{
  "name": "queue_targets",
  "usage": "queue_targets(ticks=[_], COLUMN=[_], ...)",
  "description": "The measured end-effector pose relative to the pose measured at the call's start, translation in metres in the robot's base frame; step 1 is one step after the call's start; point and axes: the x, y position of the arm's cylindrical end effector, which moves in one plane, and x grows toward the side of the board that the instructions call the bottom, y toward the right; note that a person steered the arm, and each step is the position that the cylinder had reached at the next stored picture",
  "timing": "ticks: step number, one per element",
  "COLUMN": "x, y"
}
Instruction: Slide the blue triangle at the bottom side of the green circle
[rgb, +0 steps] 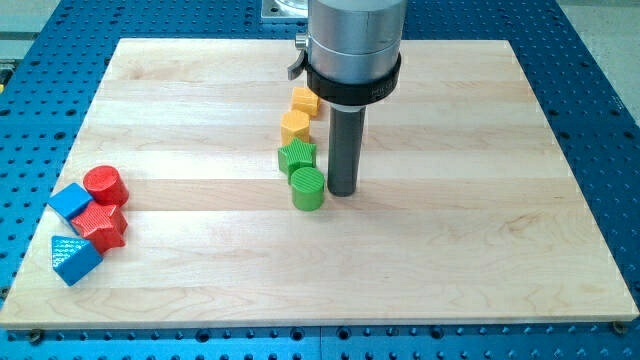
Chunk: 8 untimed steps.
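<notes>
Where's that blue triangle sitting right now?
The blue triangle lies near the board's bottom-left corner in the view, just below-left of the red star, far from the green circle and my tip.

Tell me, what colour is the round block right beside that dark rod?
Green: the green circle, seen in the camera view.

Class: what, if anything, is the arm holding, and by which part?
Nothing is held. My tip stands just right of the green circle; the blue triangle lies far left.

The arm (355, 40) is cut off at the view's top.
</notes>
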Motion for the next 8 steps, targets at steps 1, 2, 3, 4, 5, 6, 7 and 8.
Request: queue_targets(ticks=[1, 2, 3, 4, 5, 6, 7, 8], x=[0.006, 0.008, 0.024, 0.096, 0.145, 0.139, 0.103, 0.088], y=[-0.008, -0.015, -0.013, -0.058, -0.192, -0.267, -0.303, -0.328])
